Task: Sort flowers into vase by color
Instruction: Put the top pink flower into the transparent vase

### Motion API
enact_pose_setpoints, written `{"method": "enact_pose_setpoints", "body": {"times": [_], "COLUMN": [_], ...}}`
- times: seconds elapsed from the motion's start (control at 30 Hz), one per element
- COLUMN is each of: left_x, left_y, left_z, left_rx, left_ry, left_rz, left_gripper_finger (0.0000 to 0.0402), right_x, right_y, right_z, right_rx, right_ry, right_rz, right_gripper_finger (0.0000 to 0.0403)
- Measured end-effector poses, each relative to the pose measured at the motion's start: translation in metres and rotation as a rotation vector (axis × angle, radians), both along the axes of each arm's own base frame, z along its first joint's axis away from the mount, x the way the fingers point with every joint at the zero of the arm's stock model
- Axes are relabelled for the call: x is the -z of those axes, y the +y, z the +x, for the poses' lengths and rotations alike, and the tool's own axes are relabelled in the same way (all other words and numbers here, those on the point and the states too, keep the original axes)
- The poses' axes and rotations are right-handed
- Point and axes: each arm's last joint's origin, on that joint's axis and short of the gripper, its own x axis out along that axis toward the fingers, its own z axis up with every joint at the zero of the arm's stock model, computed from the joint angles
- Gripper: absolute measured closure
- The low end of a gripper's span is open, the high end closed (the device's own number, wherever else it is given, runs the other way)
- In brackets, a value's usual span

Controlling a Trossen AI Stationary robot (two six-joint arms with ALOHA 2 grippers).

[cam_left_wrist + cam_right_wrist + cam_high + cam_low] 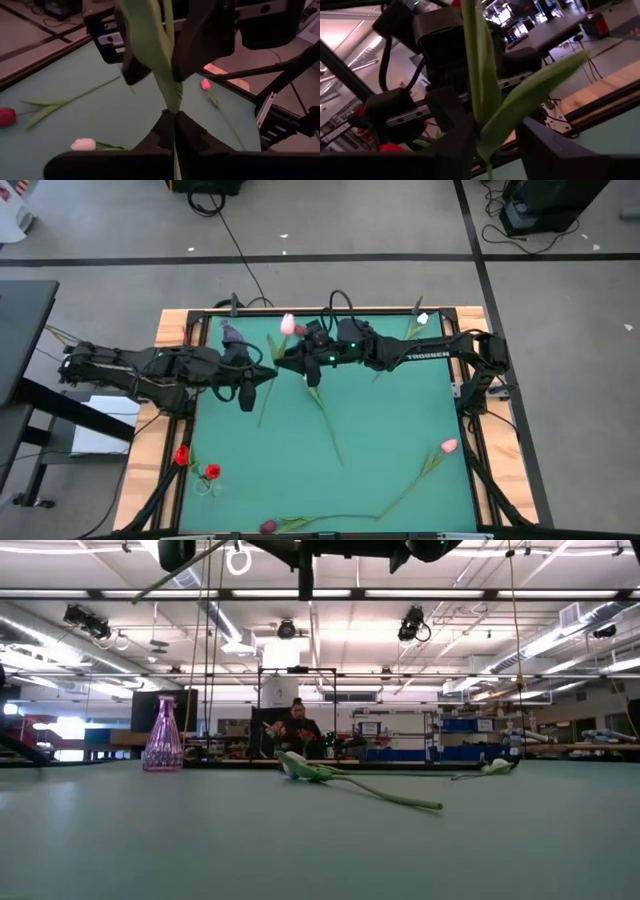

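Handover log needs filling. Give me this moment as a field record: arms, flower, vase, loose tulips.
Left gripper: jaws shut on a green tulip stem, raised off the mat near the vase
Right gripper: facing the left one, jaws open either side of the same stem
Purple vase: upright on the green mat
Loose tulips: pink tulip, white tulip and dark red tulip lie on the mat

Teal-green matte counter [400,420], translucent purple ribbed glass vase [163,736], pale pink artificial tulip head [288,325] beside dark fingers [462,145], long green stem [167,75] between black fingers [187,132], two red tulip heads [212,472], white tulip head [423,319]
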Motion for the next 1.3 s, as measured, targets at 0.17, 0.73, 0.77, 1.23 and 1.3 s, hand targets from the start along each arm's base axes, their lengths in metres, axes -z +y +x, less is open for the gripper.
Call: {"method": "enact_pose_setpoints", "body": {"times": [0.17,0.73,0.77,1.23,1.3], "left_x": [0.001,0.009,0.009,0.013,0.013], "left_y": [0.000,0.002,0.002,0.003,0.003], "left_z": [0.000,0.006,0.009,0.052,0.052], "left_rx": [0.001,-0.031,-0.026,0.021,0.023], "left_ry": [0.012,0.075,0.070,-0.040,-0.037], "left_rz": [0.001,0.056,0.073,0.210,0.229], "left_gripper_finger": [0.0397,0.0221,0.0216,0.0251,0.0269], "right_x": [0.000,-0.061,-0.064,-0.065,-0.065], "right_y": [0.002,-0.002,-0.002,0.000,0.000], "right_z": [0.000,-0.005,-0.006,-0.010,-0.010], "right_rx": [-0.025,-0.079,-0.095,-0.187,-0.179], "right_ry": [-0.005,0.253,0.258,0.285,0.287], "right_rz": [-0.039,-0.440,-0.464,-0.489,-0.490], "right_gripper_finger": [0.0373,0.0394,0.0394,0.0395,0.0395]}}
